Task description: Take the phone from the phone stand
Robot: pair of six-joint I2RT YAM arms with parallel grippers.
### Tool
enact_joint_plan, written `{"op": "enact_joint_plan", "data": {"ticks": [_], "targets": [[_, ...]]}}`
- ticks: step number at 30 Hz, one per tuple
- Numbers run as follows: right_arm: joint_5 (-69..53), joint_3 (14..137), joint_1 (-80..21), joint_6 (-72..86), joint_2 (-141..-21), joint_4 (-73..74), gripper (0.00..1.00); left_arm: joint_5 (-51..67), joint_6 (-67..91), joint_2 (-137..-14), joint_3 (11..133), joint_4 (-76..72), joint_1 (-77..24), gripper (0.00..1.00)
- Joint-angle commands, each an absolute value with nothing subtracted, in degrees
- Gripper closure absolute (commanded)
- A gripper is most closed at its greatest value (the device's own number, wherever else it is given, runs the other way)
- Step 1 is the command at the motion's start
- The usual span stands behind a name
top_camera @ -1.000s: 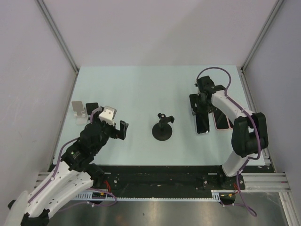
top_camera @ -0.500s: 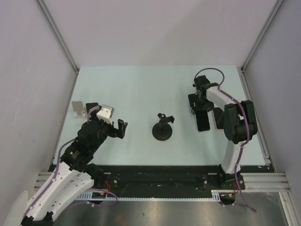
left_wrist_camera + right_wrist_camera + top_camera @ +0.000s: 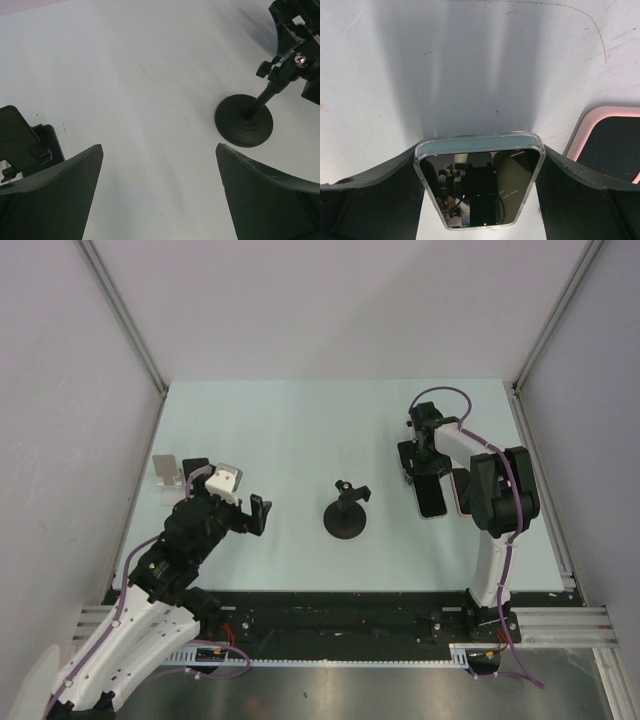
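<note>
The phone (image 3: 432,498), dark-screened in a clear case (image 3: 480,190), sits between the fingers of my right gripper (image 3: 424,472) over the right side of the table, off the stand. In the right wrist view both fingers press its long edges and my right gripper (image 3: 480,146) is shut on it. The black phone stand (image 3: 346,518) with its round base stands bare mid-table, well left of the phone. My left gripper (image 3: 256,515) hovers open and holds nothing left of that phone stand (image 3: 245,120). Only bare table shows between the fingers of my left gripper (image 3: 159,150).
A second phone in a pink case (image 3: 467,492) lies flat just right of the held one, its pink phone corner (image 3: 612,145) close to my right finger. A white stand (image 3: 165,470) and a small black stand (image 3: 196,468) sit at the table's left edge.
My right arm has folded in and shifted the held phone slightly left and farther back. The left arm has stayed in place, still open.
</note>
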State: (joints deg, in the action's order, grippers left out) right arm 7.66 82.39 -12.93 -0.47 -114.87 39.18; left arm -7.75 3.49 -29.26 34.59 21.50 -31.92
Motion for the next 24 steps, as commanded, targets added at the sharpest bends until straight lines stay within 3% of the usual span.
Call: {"op": "enact_joint_plan", "data": {"ticks": [1, 7, 17, 24], "targets": [[8.79, 83.85, -12.83, -0.53, -116.72, 36.82, 0.2, -6.15, 2.9, -28.74, 34.54, 19.6, -31.2, 0.0], [8.35, 83.23, -13.45, -0.26, -115.67, 36.91, 0.07, -5.89, 2.9, -28.48, 34.63, 19.51, -31.11, 0.0], [7.04, 79.9, -13.45, 2.19, -112.15, 37.0, 0.07, -5.71, 2.9, -28.3, 34.45, 19.51, -31.03, 0.0], [5.71, 74.36, -13.18, 3.34, -107.58, 36.47, 0.12, -5.45, 2.99, -27.95, 34.37, 19.51, -30.94, 0.0]]}}
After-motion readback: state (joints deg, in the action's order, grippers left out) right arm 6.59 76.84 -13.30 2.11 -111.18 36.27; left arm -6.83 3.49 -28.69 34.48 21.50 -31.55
